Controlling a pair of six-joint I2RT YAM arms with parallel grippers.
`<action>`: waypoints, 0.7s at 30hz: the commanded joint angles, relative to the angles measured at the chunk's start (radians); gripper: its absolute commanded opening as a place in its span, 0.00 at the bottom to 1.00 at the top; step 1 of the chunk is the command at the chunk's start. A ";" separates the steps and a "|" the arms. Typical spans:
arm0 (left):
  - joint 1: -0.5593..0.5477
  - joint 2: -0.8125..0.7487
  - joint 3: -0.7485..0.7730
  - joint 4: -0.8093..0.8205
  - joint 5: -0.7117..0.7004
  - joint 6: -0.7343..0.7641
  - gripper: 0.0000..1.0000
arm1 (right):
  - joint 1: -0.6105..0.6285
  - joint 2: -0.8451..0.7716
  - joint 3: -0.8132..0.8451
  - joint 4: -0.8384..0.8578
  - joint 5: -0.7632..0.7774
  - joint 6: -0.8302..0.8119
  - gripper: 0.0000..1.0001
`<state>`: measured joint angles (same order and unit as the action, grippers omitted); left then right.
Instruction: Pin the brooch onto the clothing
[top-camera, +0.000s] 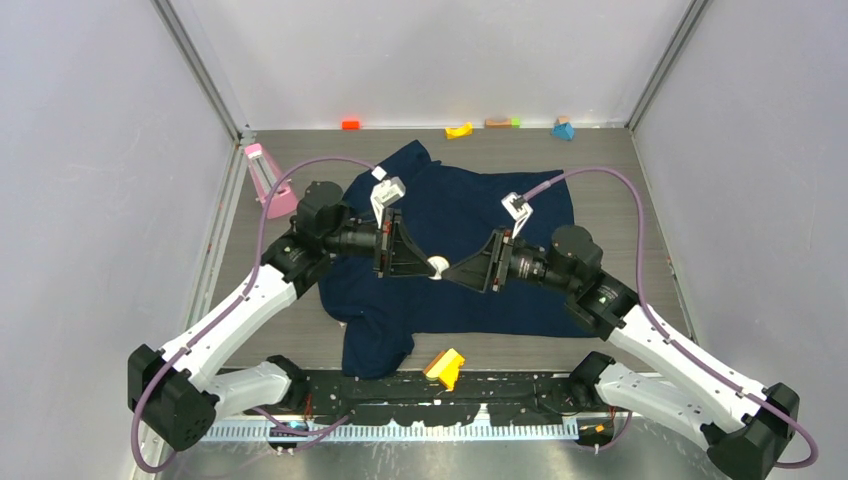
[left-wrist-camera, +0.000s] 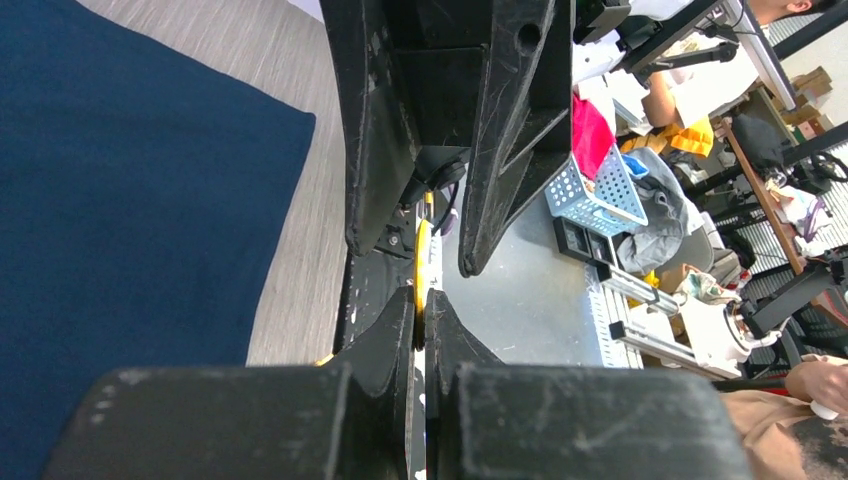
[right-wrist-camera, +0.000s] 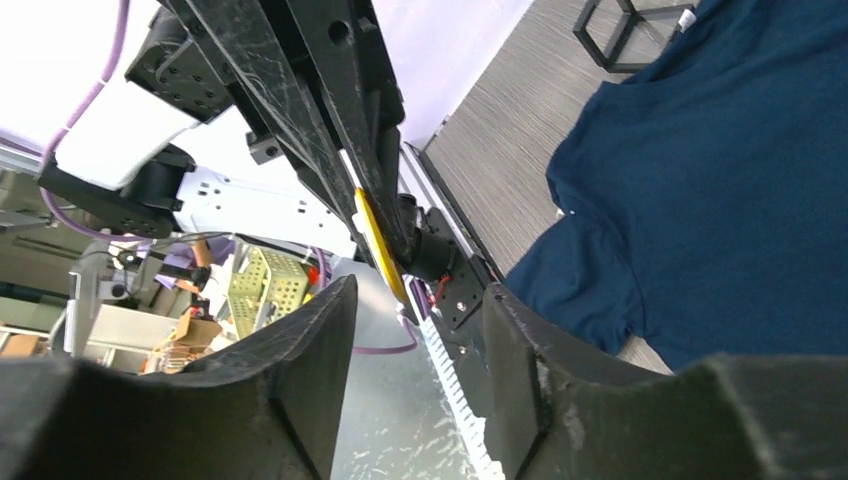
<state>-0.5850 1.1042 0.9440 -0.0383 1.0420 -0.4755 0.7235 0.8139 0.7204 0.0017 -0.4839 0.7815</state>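
Note:
The clothing (top-camera: 470, 210) is a dark navy T-shirt lying spread on the table, also in the left wrist view (left-wrist-camera: 120, 200) and the right wrist view (right-wrist-camera: 720, 170). Both arms meet tip to tip above its middle. My left gripper (top-camera: 428, 266) is shut on the brooch (top-camera: 438, 267), whose pale round back shows from above. Its yellow rim (left-wrist-camera: 421, 262) pokes out between my closed left fingertips. My right gripper (top-camera: 452, 272) stands open right in front of it. In the right wrist view the brooch (right-wrist-camera: 376, 240) sits just beyond the spread right fingers (right-wrist-camera: 325, 340), untouched by them.
A yellow wedge block (top-camera: 444, 367) lies by the near edge below the shirt. A pink stand (top-camera: 266, 178) is at the left. Small blocks line the back wall: orange (top-camera: 350, 124), yellow (top-camera: 458, 130), blue (top-camera: 563, 128). Walls close in both sides.

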 joint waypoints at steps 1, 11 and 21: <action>0.001 0.000 -0.002 0.065 0.037 -0.021 0.00 | 0.004 0.000 0.007 0.160 -0.021 0.042 0.51; 0.001 0.004 -0.002 0.065 0.040 -0.023 0.00 | 0.004 0.024 0.027 0.124 -0.081 0.029 0.42; 0.001 0.011 -0.002 0.063 0.046 -0.023 0.00 | 0.005 0.041 0.032 0.115 -0.094 0.030 0.30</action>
<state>-0.5850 1.1130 0.9440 -0.0174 1.0595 -0.4919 0.7235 0.8597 0.7177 0.0750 -0.5636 0.8154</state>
